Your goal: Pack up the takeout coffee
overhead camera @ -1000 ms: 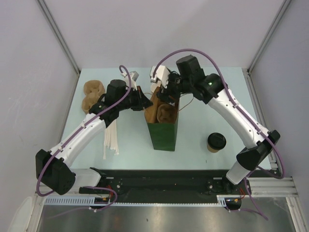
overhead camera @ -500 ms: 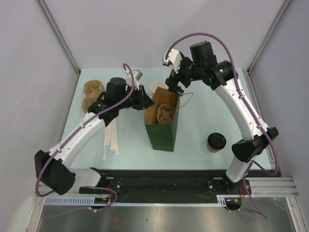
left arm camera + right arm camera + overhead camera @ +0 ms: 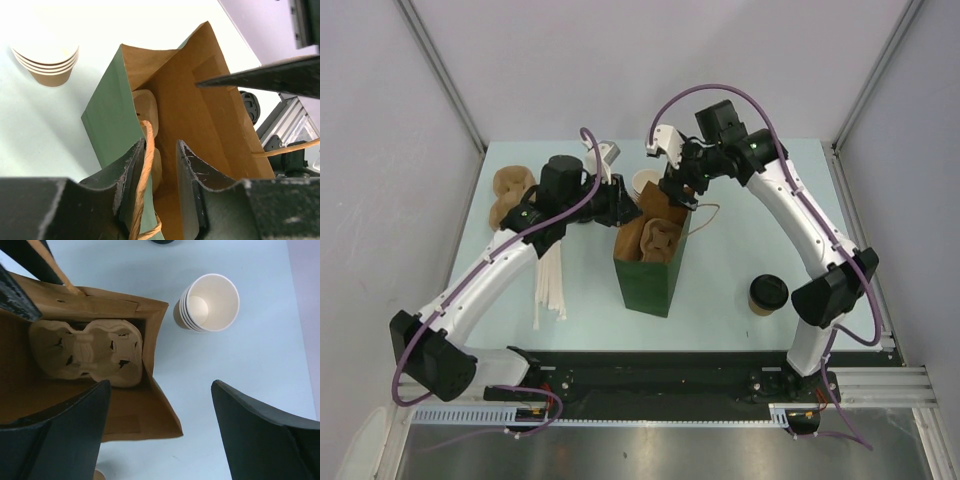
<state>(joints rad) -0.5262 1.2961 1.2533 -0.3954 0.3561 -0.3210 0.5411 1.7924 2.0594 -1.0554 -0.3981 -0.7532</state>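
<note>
Your takeout coffee [image 3: 768,295], a small tan kraft cup under a round black plastic lid, stands upright on the pale table [image 3: 740,240]. It is at about 4 o'clock from the green bag [image 3: 648,280], well apart from it, and neither claw touches it.

The bag is flat-sided paper, green outside and brown kraft inside, with its mouth open. In the top view it tilts toward 12 o'clock. A moulded pulp cup carrier [image 3: 85,347], rough and lumpy with round wells, sits inside against the wall.

Your left gripper [image 3: 159,150] is at the bag's rim, at about 10 o'clock of the mouth. Its jaws stand narrowly apart. The bag's twisted paper-twine handle [image 3: 145,170] runs through the gap and lies against one scuffed black finger [image 3: 131,165]; you cannot tell whether it is pinched.

Your right gripper [image 3: 160,387] hangs above the 12 o'clock end of the mouth, jaws spread wide and holding nothing.

A stack of nested tan cups [image 3: 207,302], cream inside with rolled rims, stands just beyond the bag at 12 o'clock. More pulp carriers [image 3: 510,195] lie at 10 o'clock, and a bundle of thin pale sticks [image 3: 550,285] lies at 8 o'clock.
</note>
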